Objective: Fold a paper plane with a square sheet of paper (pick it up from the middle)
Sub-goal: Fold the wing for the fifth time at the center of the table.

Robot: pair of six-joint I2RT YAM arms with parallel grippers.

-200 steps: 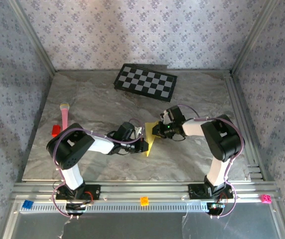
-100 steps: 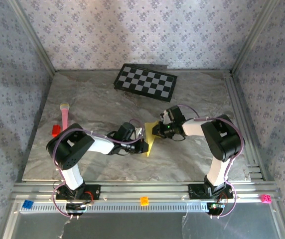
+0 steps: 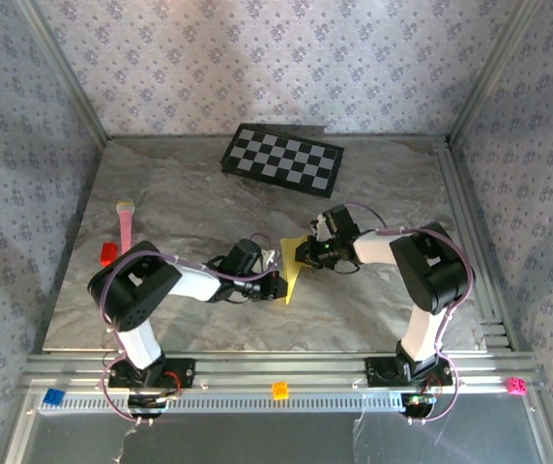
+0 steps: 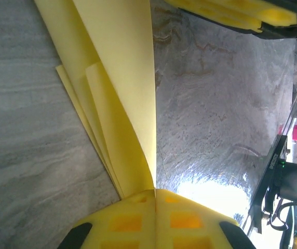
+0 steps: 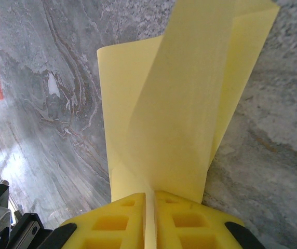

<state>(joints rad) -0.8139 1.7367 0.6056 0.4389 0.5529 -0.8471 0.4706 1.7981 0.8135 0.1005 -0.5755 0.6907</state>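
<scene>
Paper (image 3: 293, 274), yellow and folded into several layers, sits near the middle of the surface (image 3: 180, 193), between the two grippers. From above, the left gripper (image 3: 277, 285) meets its near, pointed end and the right gripper (image 3: 304, 253) meets its far, wider end.

In the left wrist view the left gripper (image 4: 155, 207) has its yellow pads pressed together on the paper (image 4: 122, 78) where the folded edges narrow to a corner. The layers fan away from there, the lower ones lying on the surface and the top flap raised.

In the right wrist view the right gripper (image 5: 149, 207) is slightly open around the paper (image 5: 179, 104). A thin edge runs into the narrow gap between its pads, and the sheet stands up from them in a creased, upright fold.

A checkerboard (image 3: 282, 159) lies well apart at the back.
</scene>
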